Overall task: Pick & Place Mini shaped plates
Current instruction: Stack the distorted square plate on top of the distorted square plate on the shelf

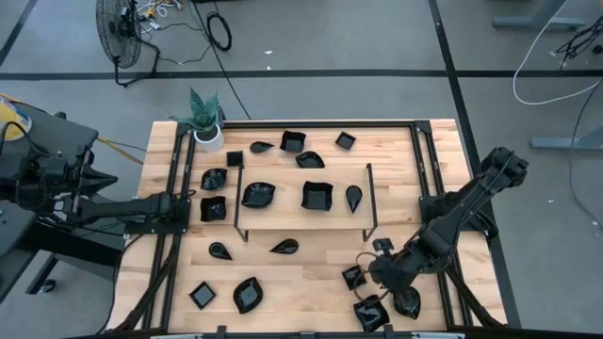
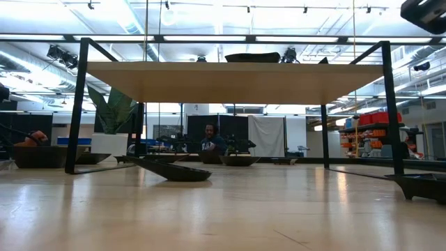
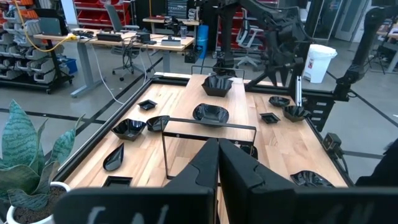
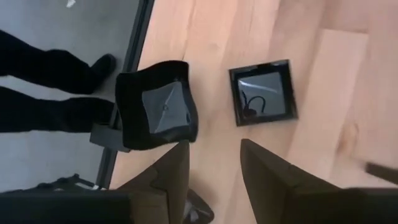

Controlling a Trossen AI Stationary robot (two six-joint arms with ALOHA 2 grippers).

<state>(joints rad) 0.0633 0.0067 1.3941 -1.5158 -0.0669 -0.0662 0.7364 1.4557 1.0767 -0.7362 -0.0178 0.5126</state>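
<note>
Table (image 1: 301, 273): mini shaped plates (image 1: 317, 195) scattered across it; wire frame (image 1: 367, 202) at centre under three; potted plant (image 1: 206, 127) at far left corner; three plates clustered near right front edge.

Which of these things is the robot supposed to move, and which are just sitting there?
For the job:
- mini shaped plates, small glossy black dishes scattered over the table
- right gripper, open above the plates at the near right corner

Just lying about:
- potted plant
- wire frame
- floor fan
</note>
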